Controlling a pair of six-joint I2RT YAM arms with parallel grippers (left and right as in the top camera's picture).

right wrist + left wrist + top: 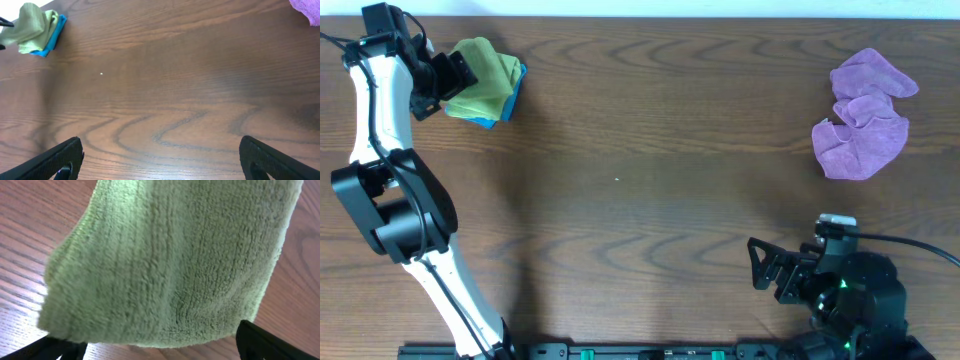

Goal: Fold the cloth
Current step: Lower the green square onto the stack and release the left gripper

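The cloth (pixel 488 70) lies bunched just ahead of the left tool (pixel 458 72), whose jaws stand spread and grip nothing. It sits on a small blue cloth (pixel 512 98) at the far-left corner of the dark wood-grain table (pixel 650 180). The right tool (pixel 765 268) is also spread wide, and a purple cloth (pixel 865 115) lies well apart.

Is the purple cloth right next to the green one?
No, the purple cloth and the green cloth lie at opposite ends of the table.

Overhead: fixed above the table (pixel 640 200), looking straight down from far off; the cloth (pixel 485 70) lies at frame upper left. Left wrist: very near the cloth (pixel 175 260), angled down on it; it fills the frame. Right wrist: raised, well apart from the cloth (pixel 32 27), facing across toward it. All three views share the cloth.
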